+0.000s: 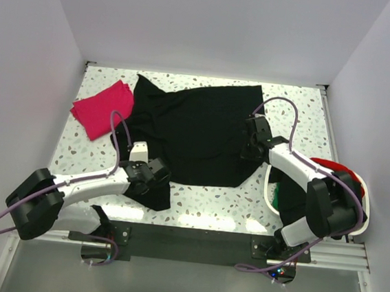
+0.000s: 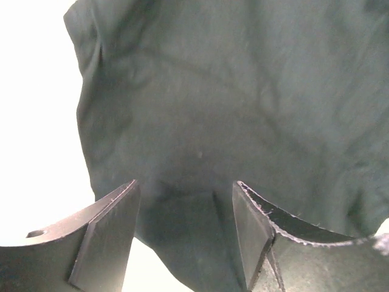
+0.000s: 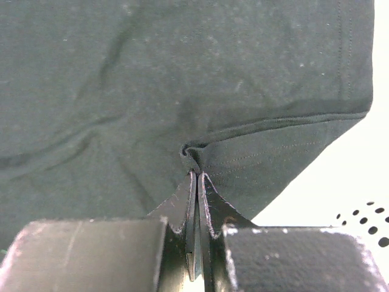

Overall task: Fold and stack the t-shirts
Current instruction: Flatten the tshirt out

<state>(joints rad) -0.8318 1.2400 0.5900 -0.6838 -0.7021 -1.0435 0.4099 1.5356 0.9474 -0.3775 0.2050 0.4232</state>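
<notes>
A large black t-shirt [image 1: 196,129] lies spread across the middle of the table. Its near-left corner reaches under my left gripper [image 1: 152,173]. In the left wrist view that gripper [image 2: 186,185] stands open, its two fingers on either side of a lobe of the black t-shirt [image 2: 231,91]. My right gripper [image 1: 250,143] sits at the shirt's right edge. In the right wrist view it [image 3: 197,173] is shut on a pinched fold of the black t-shirt [image 3: 152,79] near a stitched hem. A magenta-pink t-shirt [image 1: 102,108], folded small, lies at the far left.
A white basket [image 1: 268,187] stands at the right, behind my right arm, with red cloth [image 1: 331,165] and green cloth [image 1: 288,193] in it. White walls close the table in at the back and on both sides.
</notes>
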